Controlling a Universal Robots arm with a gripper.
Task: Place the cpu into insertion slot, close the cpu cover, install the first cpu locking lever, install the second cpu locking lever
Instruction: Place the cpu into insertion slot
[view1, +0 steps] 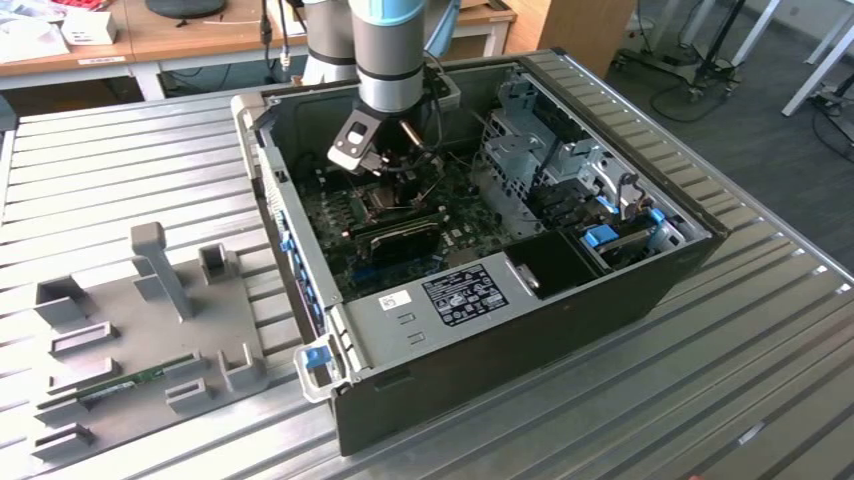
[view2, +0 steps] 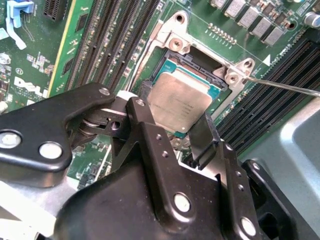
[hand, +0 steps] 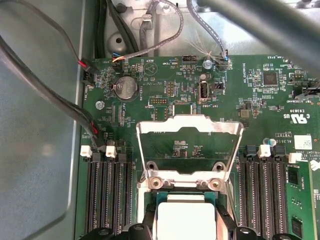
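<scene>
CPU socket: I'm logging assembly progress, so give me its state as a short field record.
cpu: in or just over the insertion slot
cpu cover: open, raised off the slot
gripper: at the cpu, low over the slot
setting: inside the open computer case

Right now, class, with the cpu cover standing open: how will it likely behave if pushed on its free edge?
The cpu cover is a thin metal frame with a big cut-out, so probably light and slightly springy. Hinged beside the insertion slot, it should swing rather than slide.
</scene>
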